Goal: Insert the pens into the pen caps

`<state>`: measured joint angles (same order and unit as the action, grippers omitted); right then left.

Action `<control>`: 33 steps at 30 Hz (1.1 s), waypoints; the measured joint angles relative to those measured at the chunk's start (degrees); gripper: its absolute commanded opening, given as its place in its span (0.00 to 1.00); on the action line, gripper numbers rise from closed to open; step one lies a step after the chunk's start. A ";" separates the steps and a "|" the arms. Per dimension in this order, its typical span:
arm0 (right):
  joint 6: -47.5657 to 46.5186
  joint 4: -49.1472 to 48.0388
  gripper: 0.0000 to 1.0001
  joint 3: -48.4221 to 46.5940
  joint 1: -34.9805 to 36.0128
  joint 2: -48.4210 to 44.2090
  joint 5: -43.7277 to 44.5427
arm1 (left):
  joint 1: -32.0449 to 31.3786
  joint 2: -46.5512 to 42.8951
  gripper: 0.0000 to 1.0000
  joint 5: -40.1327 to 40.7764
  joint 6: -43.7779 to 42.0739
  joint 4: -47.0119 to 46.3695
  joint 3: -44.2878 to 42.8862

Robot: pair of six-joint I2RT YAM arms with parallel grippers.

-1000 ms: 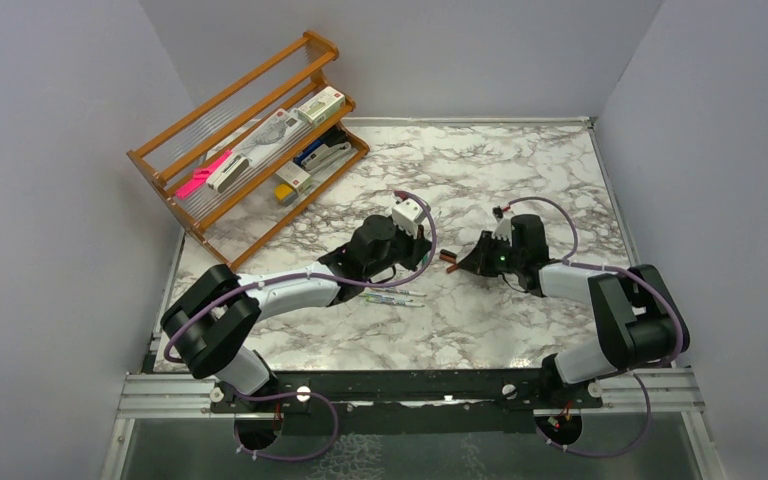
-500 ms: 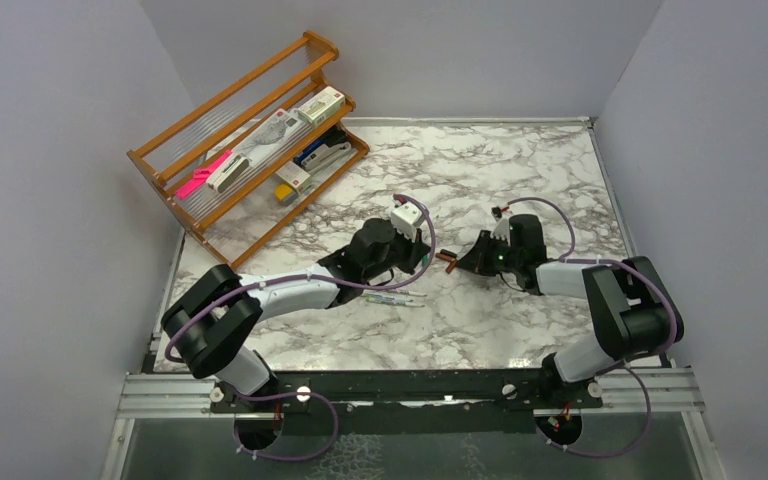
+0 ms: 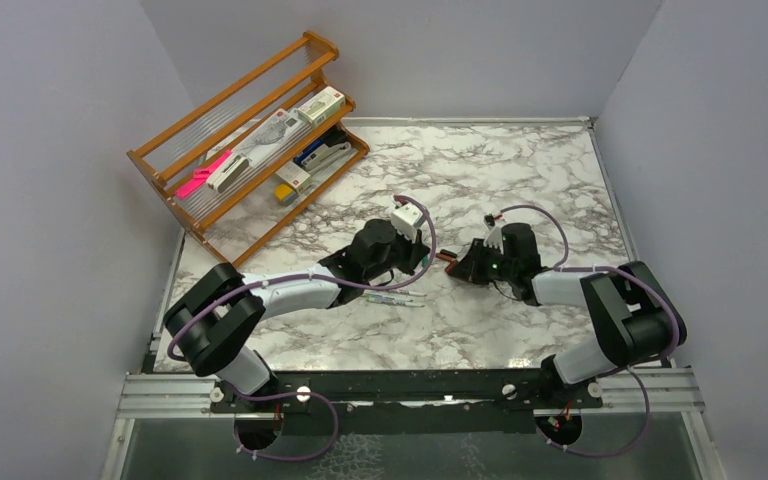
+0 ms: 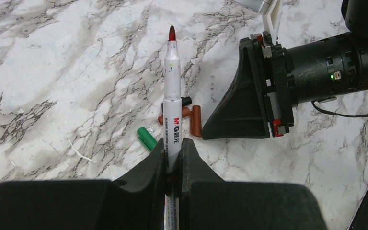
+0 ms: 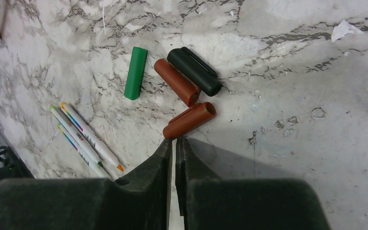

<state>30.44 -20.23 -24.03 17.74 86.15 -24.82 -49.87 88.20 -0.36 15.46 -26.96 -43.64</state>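
The left arm [image 3: 290, 288] reaches low from its base towards the middle of the marble table [image 3: 540, 170], elbow bent and forearm nearly flat. The right arm [image 3: 585, 285] folds in from the other side in the same low way, so the two wrists face each other with only a small gap between them.

The left gripper [image 4: 173, 149] is clamped on a pen [image 4: 172, 91]. The pen's white barrel stands out ahead of the fingers with its uncapped red tip pointing away from them. The right gripper [image 5: 174, 143] is closed on nothing, its jaws pressed almost together and held low over the table.

A wooden rack [image 3: 222, 100] of stationery stands just beyond the left arm.

In the right wrist view, the loose pens [image 5: 88, 135] lie in a tight bunch to the left of the right gripper's fingertips. There are three of them.

The caps lie in a small cluster between the two grippers:
- One red-brown cap [image 5: 189, 120] lies just ahead of the right fingertips, open mouth to the right. Whether it touches them cannot be told.
- Beyond it lies a second red-brown cap [image 5: 176, 82], side by side with a black cylinder [image 5: 194, 71].
- A green cap [image 5: 135, 73] lies apart to their left.
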 measured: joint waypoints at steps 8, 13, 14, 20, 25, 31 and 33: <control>1.95 -4.02 0.09 -1.01 0.33 3.41 -0.09 | 0.00 -0.02 0.00 0.74 -0.44 -0.13 0.85; 2.29 -4.35 0.09 -3.06 0.35 5.38 -0.07 | 0.04 -0.04 0.00 1.16 -0.74 -0.07 1.33; 2.27 -4.22 0.09 -3.17 0.35 5.40 -0.07 | 0.04 -0.04 0.00 1.20 -0.76 -0.07 1.33; 0.76 -0.28 0.09 -3.23 0.57 1.60 0.35 | 0.04 -0.04 0.00 1.31 -0.83 -0.07 1.33; -1.11 2.58 0.15 -4.28 0.59 -2.73 2.12 | 0.15 -0.04 0.00 1.31 -0.85 -0.07 1.33; -4.28 5.11 0.41 -6.80 0.59 -1.66 5.03 | 0.26 -0.07 0.00 1.31 -0.90 -0.07 1.33; -5.27 5.70 0.44 -7.21 0.59 -0.92 5.68 | 0.26 -0.24 0.00 1.33 -0.98 -0.04 1.36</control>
<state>25.17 -14.52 -31.24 18.33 85.23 -19.14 -49.60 87.96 0.97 14.48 -27.00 -42.28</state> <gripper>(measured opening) 0.401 0.090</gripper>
